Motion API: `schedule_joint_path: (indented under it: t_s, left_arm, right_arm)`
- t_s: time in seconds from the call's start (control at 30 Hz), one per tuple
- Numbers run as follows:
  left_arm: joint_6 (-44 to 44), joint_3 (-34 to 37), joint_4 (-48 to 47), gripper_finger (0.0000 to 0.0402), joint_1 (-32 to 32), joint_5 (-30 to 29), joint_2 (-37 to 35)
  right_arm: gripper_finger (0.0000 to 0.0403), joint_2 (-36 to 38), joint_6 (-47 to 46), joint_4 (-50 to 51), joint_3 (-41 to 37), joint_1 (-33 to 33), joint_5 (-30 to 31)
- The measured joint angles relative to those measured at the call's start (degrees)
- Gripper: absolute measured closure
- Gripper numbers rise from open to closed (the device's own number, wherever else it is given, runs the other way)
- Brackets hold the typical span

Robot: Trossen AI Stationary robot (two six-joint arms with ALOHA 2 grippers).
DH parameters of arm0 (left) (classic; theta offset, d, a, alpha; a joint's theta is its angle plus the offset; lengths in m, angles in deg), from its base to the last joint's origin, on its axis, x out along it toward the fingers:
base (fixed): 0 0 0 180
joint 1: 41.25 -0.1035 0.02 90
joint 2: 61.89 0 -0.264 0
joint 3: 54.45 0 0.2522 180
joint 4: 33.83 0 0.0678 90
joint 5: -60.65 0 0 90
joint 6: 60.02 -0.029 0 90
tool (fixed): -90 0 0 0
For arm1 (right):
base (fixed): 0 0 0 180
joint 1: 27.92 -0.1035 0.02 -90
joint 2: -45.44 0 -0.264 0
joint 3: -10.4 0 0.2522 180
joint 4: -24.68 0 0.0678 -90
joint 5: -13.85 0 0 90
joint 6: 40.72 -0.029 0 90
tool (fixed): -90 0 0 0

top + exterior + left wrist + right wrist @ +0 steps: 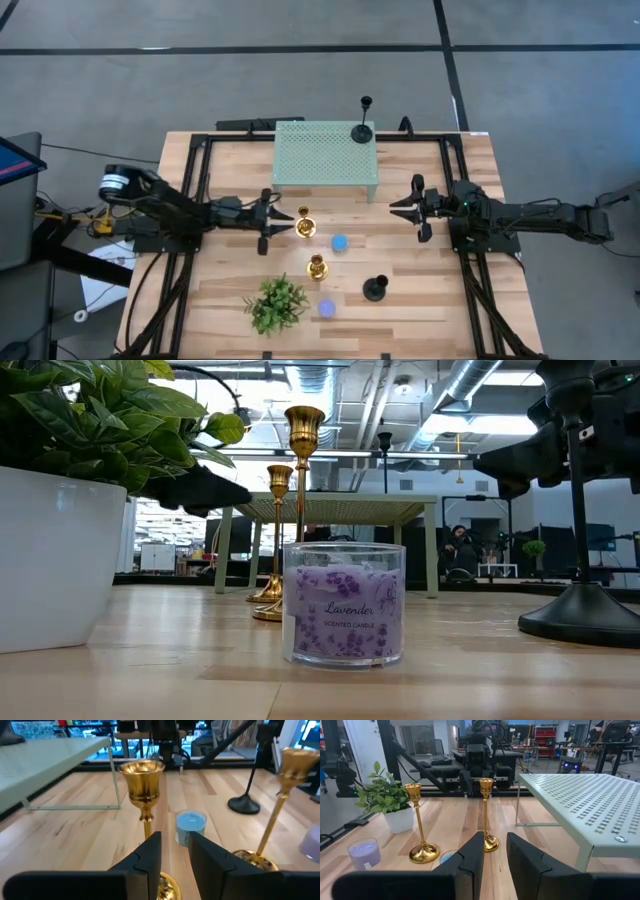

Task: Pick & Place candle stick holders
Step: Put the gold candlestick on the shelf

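Note:
Two gold candle stick holders stand upright on their round bases on the wooden table, one (305,225) behind the other (317,268). A black holder (375,290) stands at the near right, and another black one (362,130) stands on the green perforated shelf (326,160). My left gripper (291,228) is level and open. The far gold holder (142,785) rises just beyond its fingertips (152,842), its base showing between them; no touch shows. My right gripper (495,837) waits open at the right (395,207), holding nothing.
A blue candle (340,243) sits between the two gold holders. A purple lavender candle (345,603) and a potted plant (277,303) stand near the front edge. The shelf fills the far middle. Bare wood lies between my right gripper and the far gold holder.

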Motion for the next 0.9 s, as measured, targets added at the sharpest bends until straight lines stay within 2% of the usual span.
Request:
schedule_joint_path:
  t_s: [0.17,0.37,0.43,0.67,0.8,0.9]
  left_arm:
    - [0.0,-1.1,-0.1,0.0306,0.0,0.0,2.6]
    - [0.5,-1.2,0.3,0.0316,1.1,-0.1,1.2]
    - [1.8,-1.2,0.1,0.0325,2.2,-2.0,0.4]
    - [0.2,-1.6,-1.0,0.0371,11.6,-18.3,-0.7]
    - [-2.7,-5.1,-8.4,0.0393,16.6,-27.8,-0.7]
    - [-4.6,-7.6,-11.1,0.0395,18.3,-34.3,-0.7]
  right_arm:
    - [0.0327,0.0,-1.4,0.2,0.0,0.0,0.0]
    - [0.0327,0.0,-1.4,0.3,0.0,0.0,0.0]
    - [0.0327,0.0,-1.4,0.4,0.0,0.0,0.0]
    - [0.0327,0.0,-1.5,0.6,0.0,0.0,0.0]
    - [0.0327,0.0,-1.5,0.6,0.0,0.0,0.0]
    - [0.0327,0.0,-1.5,0.6,0.0,0.0,0.0]
